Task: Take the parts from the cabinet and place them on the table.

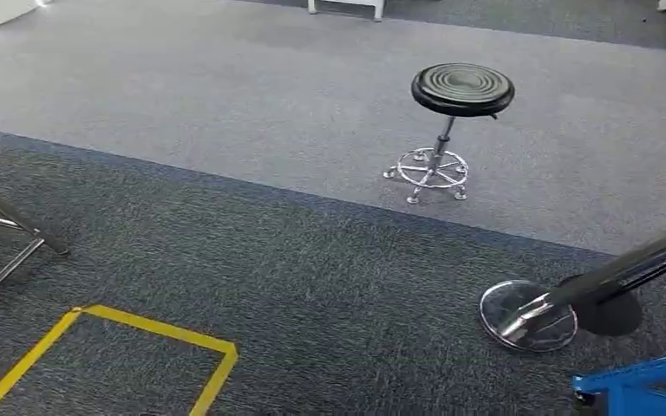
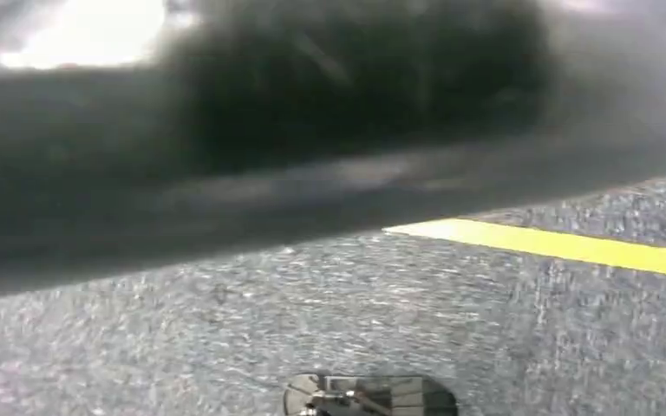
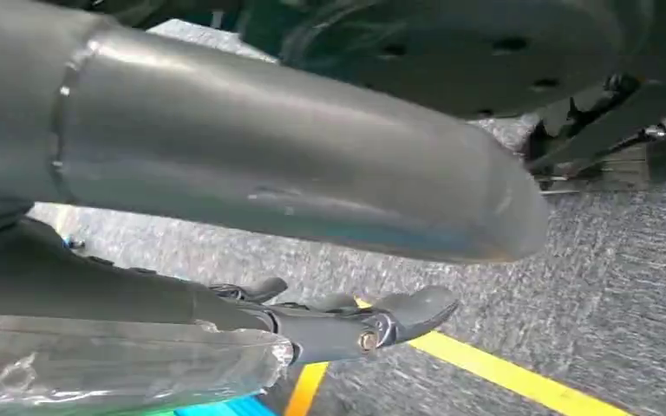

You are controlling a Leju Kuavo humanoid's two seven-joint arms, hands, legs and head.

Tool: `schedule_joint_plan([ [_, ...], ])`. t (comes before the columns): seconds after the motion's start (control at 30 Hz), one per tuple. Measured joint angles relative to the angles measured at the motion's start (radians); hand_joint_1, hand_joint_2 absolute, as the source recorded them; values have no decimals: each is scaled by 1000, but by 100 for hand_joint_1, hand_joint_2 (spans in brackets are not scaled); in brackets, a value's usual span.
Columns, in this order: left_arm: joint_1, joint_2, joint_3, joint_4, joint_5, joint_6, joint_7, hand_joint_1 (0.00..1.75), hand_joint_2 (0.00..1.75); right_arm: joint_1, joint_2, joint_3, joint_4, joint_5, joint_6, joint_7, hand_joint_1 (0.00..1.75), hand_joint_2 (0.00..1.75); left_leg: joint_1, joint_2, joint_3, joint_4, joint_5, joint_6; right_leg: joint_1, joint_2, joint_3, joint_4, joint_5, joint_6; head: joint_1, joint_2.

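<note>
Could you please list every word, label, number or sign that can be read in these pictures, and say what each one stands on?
None: no view shows readable text.
The yellow tape on the carpet is a plain floor marking without letters.
The black stool shows ribbed rings on its seat, no brand.
The clear plastic bag held in the right hand shows no legible print.
The left wrist view is too blurred to read anything.

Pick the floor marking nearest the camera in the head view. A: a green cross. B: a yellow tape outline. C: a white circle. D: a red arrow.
B: the yellow tape outline lies on the dark carpet, on the near left of the head view.
</note>
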Motion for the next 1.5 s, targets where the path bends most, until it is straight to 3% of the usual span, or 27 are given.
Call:
schedule_joint_plan([
  [0.03, 2, 0, -1, 0, 0, 0, 0, 0, 0, 0, -1, 1, 0, 0, 0, 0, 0, 0, -1, 19, -1, 0, -2, 0, -2, -6, -35, 73, -29, 5, 0, 0],
  [0.1, 0, 1, -2, 0, 0, 0, 0, 0, 0, 4, -2, 1, 0, 0, 0, 0, 0, 0, 0, 45, 1, 1, -4, -2, -8, -11, -32, 77, -7, 12, 1, 0],
  [0.2, -2, 1, -6, 0, 0, 0, 0, 0, 0, 7, -4, 1, 0, -1, 0, 0, 0, 0, 1, 68, 5, 2, -8, -9, -11, -29, 52, -73, 69, 14, 1, 0],
  [0.23, -3, 1, -8, 0, 0, 0, 0, 0, 0, 6, -5, 1, 0, -1, 0, 0, 0, 0, 0, 78, 10, 4, -11, -13, -10, -63, 104, -161, 99, 12, 2, 0],
  [0.27, -2, 2, -8, 0, 0, 0, 0, 0, 0, 1, -5, 3, -1, -1, 0, 0, 0, 0, -7, 87, 11, 7, -17, -21, -6, -106, 124, -205, 98, 5, 3, 0],
  [0.4, -13, 3, -10, 0, 8, 0, -2, 0, 0, 5, -6, 6, -1, -6, -3, 3, 0, 0, -3, 124, 28, 8, -25, -44, -1, -59, 119, -205, 105, -25, -2, 0],
  [0.43, -16, 5, -10, 0, 13, 0, -6, 0, 0, 5, -6, 8, 0, -13, -8, 3, 0, 0, 3, 95, 27, 20, -38, -53, -8, -50, 133, -212, 112, -33, -3, 0],
  [0.47, -18, 4, -12, 0, 18, 0, -9, 0, 0, 4, -6, 11, 0, -16, -13, 3, 0, 0, 4, 46, 13, 54, -68, -55, -9, -42, 132, -212, 115, -39, -7, 0],
  [0.5, -17, 4, -14, 0, 18, 0, -11, 0, 0, 0, -8, 15, 0, -19, -16, 3, 0, 0, 5, 22, -16, 122, -111, -56, -8, -30, 130, -212, 116, -43, -7, 0],
  [0.57, -14, 5, -16, 5, 20, 0, -11, 0, 0, -4, -10, 18, 0, -21, -16, 3, 0, 0, 5, 6, -87, 275, -179, -57, -5, -3, 129, -211, 116, -46, -8, 0],
  [0.6, -13, 6, -16, 7, 21, 0, -11, 0, 0, -3, -10, 19, 1, -21, -16, 3, 0, 0, 5, 3, -112, 320, -184, -56, -3, 12, 129, -211, 116, -46, -7, 0],
  [0.67, -13, 7, -16, 8, 21, 0, -11, 0, 0, -1, -11, 21, 2, -22, -16, 3, 0, 0, 5, 1, -97, 264, -115, -51, -3, 40, 133, -210, 116, -46, -7, 0],
  [0.7, -14, 7, -16, 8, 21, 0, -12, 0, 0, -1, -11, 21, 2, -22, -16, 3, 0, 0, 5, -7, -66, 184, -61, -48, -3, 55, 136, -210, 116, -45, -7, 0],
  [0.73, -14, 8, -17, 8, 21, 0, -12, 0, 0, -1, -11, 23, 2, -22, -16, 3, 0, 0, 8, -37, -34, 102, -13, -46, -3, 68, 138, -210, 115, -43, -8, 0],
  [0.77, -15, 8, -17, 9, 21, 0, -12, 0, 0, -3, -11, 24, 2, -22, -16, 3, 0, 0, 11, -102, -15, 50, -3, -44, 0, 80, 124, -208, 114, -39, -6, 0],
  [0.9, -19, 10, -26, 12, 38, 0, -20, 0, 0, 2, -14, 31, 3, -41, -26, 5, 0, 0, 7, -72, -10, 26, -11, -37, -9, 126, 103, -208, 121, -8, -7, 0],
  [0.93, -24, 9, -30, 13, 42, 0, -24, 0, 0, 4, -17, 34, 4, -48, -31, 6, 0, 0, 13, -55, -8, 15, -4, -25, -8, 107, 103, -198, 115, -6, -7, 0],
  [1.0, -30, 10, -37, 18, 53, 0, -33, 0, 0, 1, -22, 46, 6, -65, -41, 8, 0, 0, 9, -30, -10, 15, -5, -15, -5, 18, 55, -107, 53, -3, 6, 0],
  [1.07, -30, 12, -43, 29, 63, 0, -37, 0, 0, -6, -28, 58, 7, -78, -48, 10, 0, 0, 2, 6, -11, 15, -7, -11, -6, -5, -25, 56, -24, 3, 4, 0],
  [1.1, -31, 13, -47, 35, 70, 0, -39, 0, 0, -5, -31, 65, 8, -86, -52, 13, 0, 0, 0, 24, -11, 15, -8, -10, -6, -8, -50, 110, -37, 5, 5, 0],
  [1.13, -34, 13, -52, 39, 72, 0, -42, 0, 0, -1, -33, 70, 10, -92, -55, 14, 0, 0, -1, 38, -11, 15, -9, -10, -6, -9, -48, 108, -23, 6, 5, 0],
  [1.2, -43, 14, -62, 48, 81, 0, -49, 0, 0, 5, -39, 82, 11, -105, -59, 18, 0, 0, -2, 59, -9, 15, -10, -11, -6, -20, 23, -18, 49, 2, 5, 0],
  [1.23, -47, 14, -65, 51, 84, 0, -52, 0, 0, 5, -43, 87, 11, -111, -64, 21, 0, 0, -2, 69, -7, 16, -11, -13, -4, -48, 84, -122, 88, -3, 6, 0],
  [1.27, -51, 14, -68, 54, 90, 0, -53, 0, 0, 4, -47, 95, 11, -117, -65, 24, 0, 0, -6, 80, -1, 17, -14, -18, 1, -97, 128, -197, 96, -10, 6, 0],
  [1.4, -61, 16, -84, 68, 106, 0, -61, 0, 0, 9, -57, 119, 12, -147, -75, 37, 0, 0, -4, 113, 10, 17, -19, -41, 10, -57, 122, -205, 99, -34, -1, 0],
  [1.43, -64, 19, -85, 68, 111, 0, -64, 0, 0, 15, -57, 123, 12, -152, -79, 41, 0, 0, -2, 104, 9, 22, -26, -50, 1, -48, 135, -215, 108, -43, 0, 0],
  [1.5, -70, 18, -90, 75, 116, 0, -69, 0, 0, 19, -60, 133, 12, -164, -87, 48, 0, 0, 2, 21, -18, 95, -85, -58, -1, -35, 136, -216, 115, -53, -7, 0],
])
